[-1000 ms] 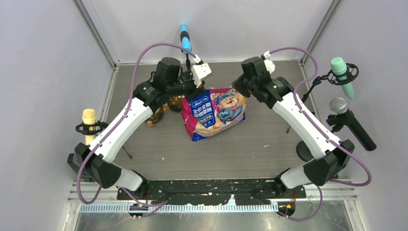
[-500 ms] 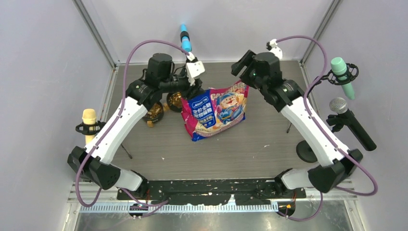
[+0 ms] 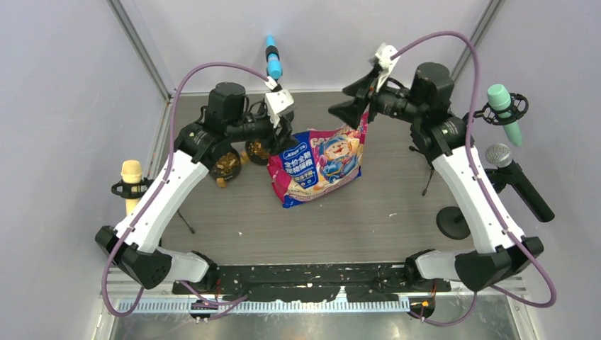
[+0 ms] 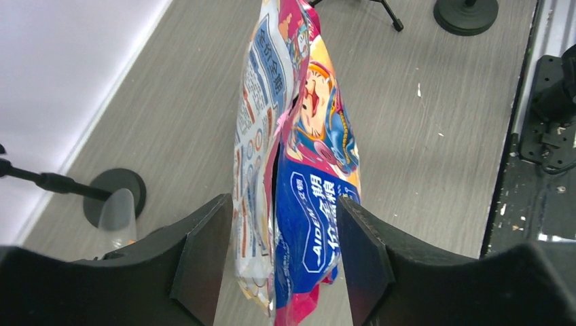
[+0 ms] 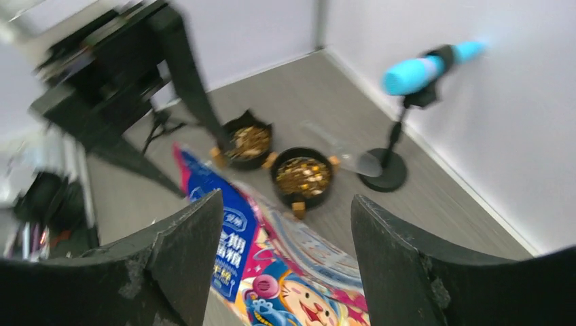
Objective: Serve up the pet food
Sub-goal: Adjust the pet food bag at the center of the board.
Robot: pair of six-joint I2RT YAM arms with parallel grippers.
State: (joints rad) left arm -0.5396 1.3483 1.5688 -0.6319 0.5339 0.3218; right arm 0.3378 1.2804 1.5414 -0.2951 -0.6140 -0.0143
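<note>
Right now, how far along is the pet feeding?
Done: both black bowls hold pet food. In hand: nothing is gripped. The left gripper is open astride the top of the bag, and the right gripper is open above it. Left: apparently closing the top of the standing bag.

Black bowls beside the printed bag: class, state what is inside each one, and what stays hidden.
In the right wrist view, the near bowl and the far bowl each hold a heap of brown and tan pet food. The pellets cover the bowl floors, so nothing beneath them can be seen.
</note>
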